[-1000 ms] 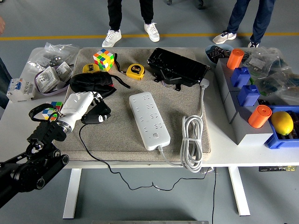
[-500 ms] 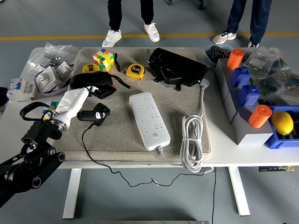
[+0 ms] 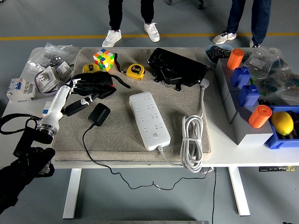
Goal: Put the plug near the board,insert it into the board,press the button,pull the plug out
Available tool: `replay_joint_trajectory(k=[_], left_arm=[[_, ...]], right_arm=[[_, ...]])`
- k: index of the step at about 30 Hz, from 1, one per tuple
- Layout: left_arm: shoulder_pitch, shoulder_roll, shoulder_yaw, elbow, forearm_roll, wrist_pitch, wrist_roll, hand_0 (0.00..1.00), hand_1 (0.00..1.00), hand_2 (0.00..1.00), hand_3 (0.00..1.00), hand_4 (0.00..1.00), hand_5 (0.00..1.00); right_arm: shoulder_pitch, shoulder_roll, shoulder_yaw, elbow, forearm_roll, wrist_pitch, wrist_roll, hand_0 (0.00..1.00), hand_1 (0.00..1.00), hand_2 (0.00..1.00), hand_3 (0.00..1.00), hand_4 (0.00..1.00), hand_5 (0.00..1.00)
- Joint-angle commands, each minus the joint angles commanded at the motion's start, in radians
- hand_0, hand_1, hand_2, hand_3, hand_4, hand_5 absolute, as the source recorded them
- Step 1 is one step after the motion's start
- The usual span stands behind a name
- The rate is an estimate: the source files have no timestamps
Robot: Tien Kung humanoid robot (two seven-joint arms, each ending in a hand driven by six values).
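- Black plug adapter (image 3: 99,113) with thin black cord lies flat on the beige mat (image 3: 121,135), left of the white power strip (image 3: 149,120).
- White-shelled left hand (image 3: 77,95), fingers loosely spread and empty, sits just beside the plug's upper left.

Rubik's cube (image 3: 103,59) & yellow tape (image 3: 135,71) at mat's far edge. Lemon (image 3: 281,122) in blue bin (image 3: 279,141), rt side, near two orange cylinders (image 3: 259,116).

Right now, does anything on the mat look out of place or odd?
Yes. The plug lies loose on the mat, well left of the board, not inserted and not held. The left hand hangs beside it with its fingers spread. The plug's cable droops off the table's near edge.
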Motion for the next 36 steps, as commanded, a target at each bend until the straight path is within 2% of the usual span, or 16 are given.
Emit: replay_joint_trajectory(k=[1,6,8,13,25,30,36], left_arm=[[0.001,-0.001,-0.002,0.002,-0.039,-0.009,-0.011,0.653,0.722,0.739,0.746,0.998,0.545],[0.009,-0.006,-0.041,-0.006,-0.246,-0.032,-0.038,0.653,0.722,0.739,0.746,0.998,0.545],[0.011,-0.008,-0.060,-0.007,-0.318,-0.037,-0.042,0.641,0.704,0.715,0.733,0.973,0.514],[0.011,-0.006,-0.108,-0.010,-0.394,-0.055,-0.021,0.628,0.694,0.697,0.710,0.963,0.508],[0.026,0.006,-0.192,-0.039,-0.416,-0.064,0.000,0.614,0.679,0.688,0.686,0.947,0.496],[0.029,0.019,-0.207,-0.047,-0.412,-0.066,0.009,0.614,0.679,0.688,0.686,0.947,0.496],[0.028,0.021,-0.215,-0.054,-0.408,-0.068,0.019,0.613,0.674,0.685,0.687,0.945,0.496]], right_arm=[[0.001,-0.001,-0.003,-0.002,0.002,0.000,-0.001,0.602,0.587,0.543,0.545,0.804,0.221],[0.002,-0.005,-0.012,-0.009,0.015,0.000,-0.002,0.602,0.587,0.543,0.545,0.804,0.221],[0.003,-0.006,-0.018,-0.012,0.020,0.000,-0.004,0.602,0.587,0.542,0.546,0.805,0.224],[0.010,-0.010,-0.047,-0.022,0.039,0.000,-0.012,0.597,0.587,0.543,0.546,0.805,0.228],[0.025,-0.012,-0.060,-0.024,0.032,0.000,-0.037,0.602,0.589,0.547,0.549,0.801,0.241],[0.029,-0.011,-0.064,-0.028,0.031,-0.002,-0.037,0.602,0.589,0.547,0.549,0.801,0.241],[0.029,-0.008,-0.062,-0.028,0.025,-0.001,-0.042,0.603,0.590,0.548,0.550,0.798,0.245]])
